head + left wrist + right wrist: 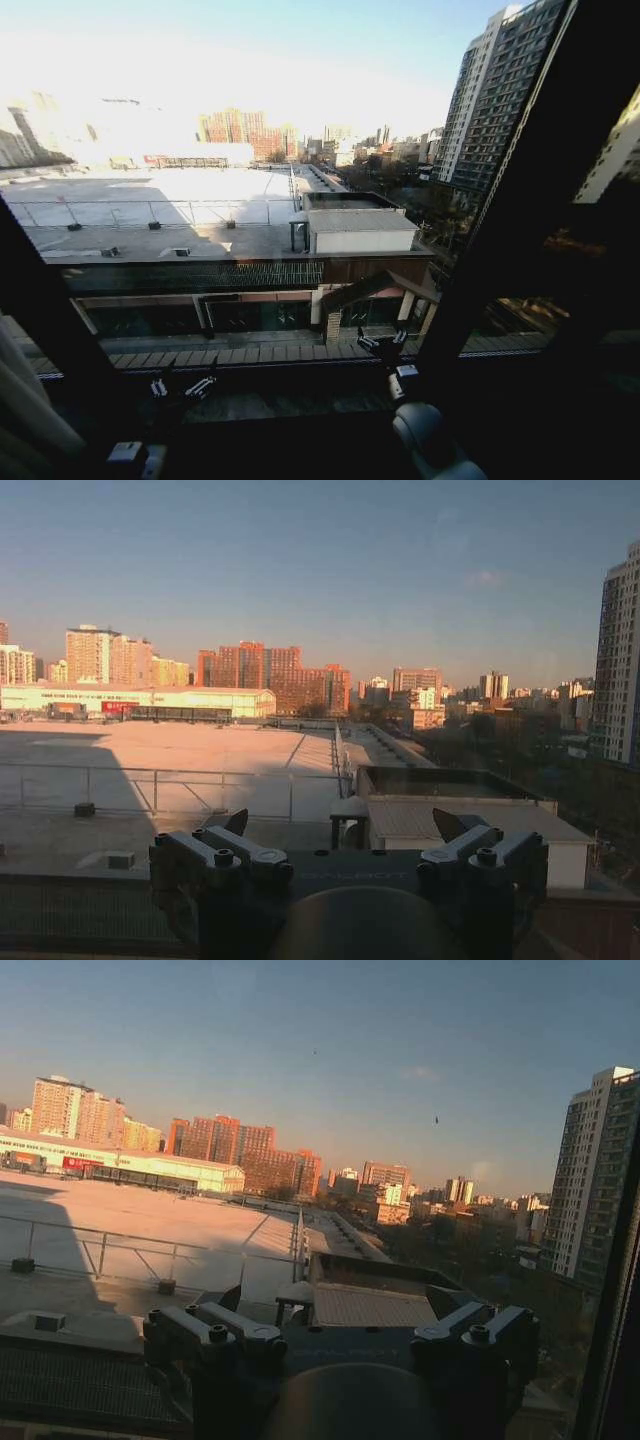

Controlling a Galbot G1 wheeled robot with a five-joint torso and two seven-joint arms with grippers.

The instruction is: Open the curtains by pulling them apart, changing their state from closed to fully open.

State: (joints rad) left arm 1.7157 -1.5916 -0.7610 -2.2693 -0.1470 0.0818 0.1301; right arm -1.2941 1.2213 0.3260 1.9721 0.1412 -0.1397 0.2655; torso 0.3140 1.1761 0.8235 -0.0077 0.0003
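**Both grippers spread and empty at the bare window**

You are looking straight out through the window glass (250,200) at rooftops and towers. The curtains (25,410) are bunched at the glass's lower left corner, a pale pleated fold pressed against the dark window frame bar (45,310) that slants up that side. A second, wider dark bar (530,200) crosses the glass on its right.

Your left gripper (182,388) sits low before the glass, just right of the curtain fold; its fingers (225,855) stand well apart and hold nothing. Your right gripper (383,343) is low near the middle of the glass, left of the wide bar; its fingers (215,1330) are likewise spread wide with nothing between them. Neither gripper touches the curtains.
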